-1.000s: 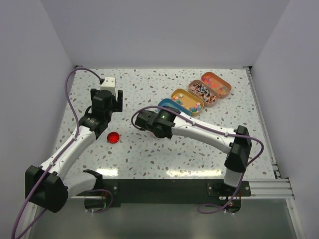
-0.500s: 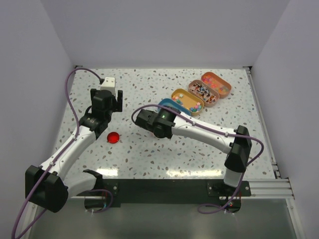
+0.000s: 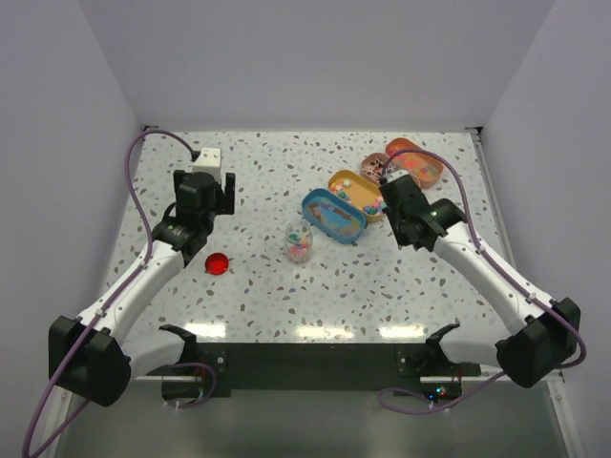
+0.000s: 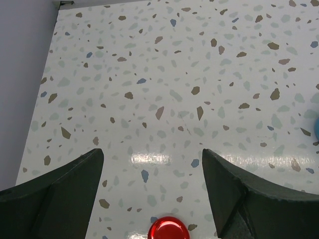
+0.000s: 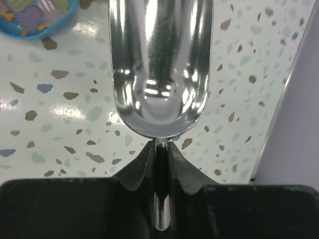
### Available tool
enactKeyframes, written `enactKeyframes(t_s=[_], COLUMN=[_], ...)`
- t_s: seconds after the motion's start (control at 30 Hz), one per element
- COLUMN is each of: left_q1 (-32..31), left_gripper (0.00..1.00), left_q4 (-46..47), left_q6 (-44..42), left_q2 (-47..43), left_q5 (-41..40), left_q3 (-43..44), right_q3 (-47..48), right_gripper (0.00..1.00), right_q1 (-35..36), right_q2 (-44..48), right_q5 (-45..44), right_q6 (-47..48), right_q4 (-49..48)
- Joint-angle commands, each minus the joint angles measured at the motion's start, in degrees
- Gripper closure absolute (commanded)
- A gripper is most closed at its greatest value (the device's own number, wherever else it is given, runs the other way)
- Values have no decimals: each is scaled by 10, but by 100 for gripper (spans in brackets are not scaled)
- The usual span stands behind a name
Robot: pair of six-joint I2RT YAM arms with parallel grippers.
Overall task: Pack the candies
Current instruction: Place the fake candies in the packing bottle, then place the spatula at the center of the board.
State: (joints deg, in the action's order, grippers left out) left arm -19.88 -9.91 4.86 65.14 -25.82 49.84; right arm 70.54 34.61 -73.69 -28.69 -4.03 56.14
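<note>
Scoop [image 5: 159, 69] pinched by its handle in right gripper [image 5: 160, 149], left gripper [image 4: 151, 155] spread; risk: scoop rim tipping narrow jar [image 3: 298, 232], scattering candies [image 3: 300, 250].

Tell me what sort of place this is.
Probably a robot test booth: plain white walls around a speckled table, two arms bolted at its edge, candy tins laid out.

No text, label, brand, number or sign is readable anywhere: not on the blue oval tin [image 3: 333, 216], the tiny mixed-colour candies [image 3: 299, 248], the red round lid [image 3: 218, 263], the shiny silver metal scoop [image 5: 159, 64] or the speckled white tabletop [image 3: 286, 162].
</note>
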Motion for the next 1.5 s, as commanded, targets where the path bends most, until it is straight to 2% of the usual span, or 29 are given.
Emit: enactKeyframes(t_s=[0.0,0.2,0.53,0.63,0.67,0.7,0.87,0.97,1.17,1.27,1.33,1.47], left_q1=[4,4,4,4,3,4,4,4,4,4,4,4], left_gripper=[15,15,15,15,15,15,15,15,15,15,16,21], left_q4=[31,30,31,33,33,32,31,30,16,-7,-54,-90], left_q6=[-2,1,1,1,1,1,5,9,38,71,106,153], left_q2=[2,-1,1,7,8,12,22,31,61,85,110,126], left_q5=[-7,-3,-2,-2,-1,0,5,9,45,67,74,96], left_q3=[-4,-4,-5,-6,-6,-5,-3,-3,4,8,23,8], right_q3=[-86,-197,-255,-262,-262,-262,-260,-263,-250,-263,-276,-299], right_gripper=[100,100,100,90,86,76,54,48,40,35,32,27], right_q1=[-88,-227,-303,-313,-314,-314,-314,-314,-313,-304,-298,-262], right_q2=[30,29,-81,-98,-98,-96,-84,-57,75,136,166,196], right_q5=[75,150,187,201,207,208,210,218,247,281,316,356], right_q6=[-94,-128,-177,-182,-173,-172,-166,-158,-125,-131,-133,-128], right_q4=[-131,-257,-353,-356,-360,-359,-337,-323,-282,-305,-327,-366])
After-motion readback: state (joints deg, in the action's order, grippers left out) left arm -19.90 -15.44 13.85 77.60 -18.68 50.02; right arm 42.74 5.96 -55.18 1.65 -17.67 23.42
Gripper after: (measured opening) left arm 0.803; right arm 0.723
